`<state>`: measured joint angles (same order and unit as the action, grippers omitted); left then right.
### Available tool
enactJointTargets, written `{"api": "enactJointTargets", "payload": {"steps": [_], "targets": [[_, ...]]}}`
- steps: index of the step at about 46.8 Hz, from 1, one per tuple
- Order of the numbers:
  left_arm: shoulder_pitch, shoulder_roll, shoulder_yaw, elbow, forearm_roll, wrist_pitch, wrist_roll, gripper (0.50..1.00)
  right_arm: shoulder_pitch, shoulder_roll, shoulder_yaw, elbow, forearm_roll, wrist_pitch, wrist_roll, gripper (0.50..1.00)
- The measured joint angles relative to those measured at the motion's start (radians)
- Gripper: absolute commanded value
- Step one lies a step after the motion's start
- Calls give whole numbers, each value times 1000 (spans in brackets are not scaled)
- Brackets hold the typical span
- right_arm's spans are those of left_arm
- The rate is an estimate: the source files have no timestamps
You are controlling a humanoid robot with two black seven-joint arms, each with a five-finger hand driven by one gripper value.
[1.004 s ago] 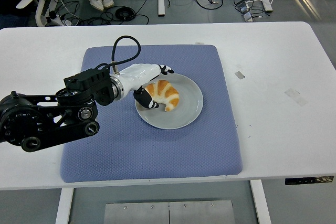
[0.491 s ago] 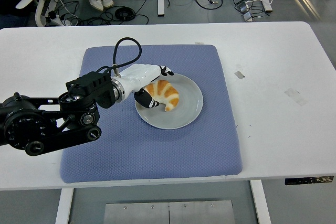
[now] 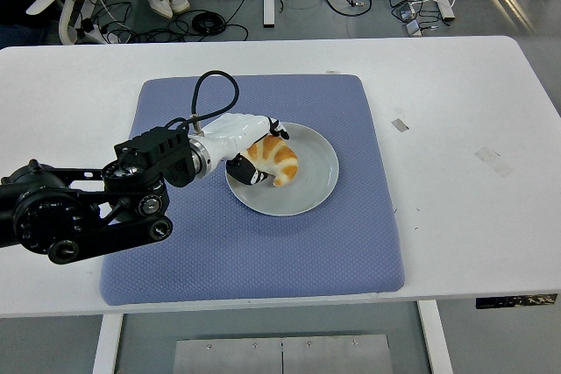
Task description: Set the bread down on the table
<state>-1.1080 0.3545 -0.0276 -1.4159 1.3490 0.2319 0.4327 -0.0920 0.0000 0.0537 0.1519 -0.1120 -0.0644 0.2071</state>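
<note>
The left hand (image 3: 248, 141) is grasping the bread (image 3: 273, 158) on the plate (image 3: 317, 172), fingers (image 3: 243, 168) curling around it; next it needs lifting and carrying to bare counter (image 3: 456, 129).

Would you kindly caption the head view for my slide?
Left hand grasps the croissant on a grey plate atop a blue mat.

We see a mat (image 3: 263, 243) lying on the table (image 3: 456, 155), left of its middle. A plate (image 3: 311, 183) sits on the mat, toward its far half. The bread (image 3: 275, 158) lies on the plate's left part. The left hand (image 3: 248, 142) reaches in from the left, over the plate's left rim, and seems to touch the bread.
</note>
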Motion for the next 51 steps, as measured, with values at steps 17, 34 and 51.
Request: {"api": "enactJointTargets", "payload": {"steps": [17, 34, 51], "targets": [[0, 0, 21, 4, 2, 0, -2, 692, 0, 0, 0, 0, 0, 0, 0, 1000], [0, 7, 35, 5, 20, -1, -7, 537, 0, 0, 0, 0, 0, 0, 0, 1000], [-5, 22, 18, 8, 15, -2, -29, 510, 0, 0, 0, 0, 0, 0, 0, 1000]]}}
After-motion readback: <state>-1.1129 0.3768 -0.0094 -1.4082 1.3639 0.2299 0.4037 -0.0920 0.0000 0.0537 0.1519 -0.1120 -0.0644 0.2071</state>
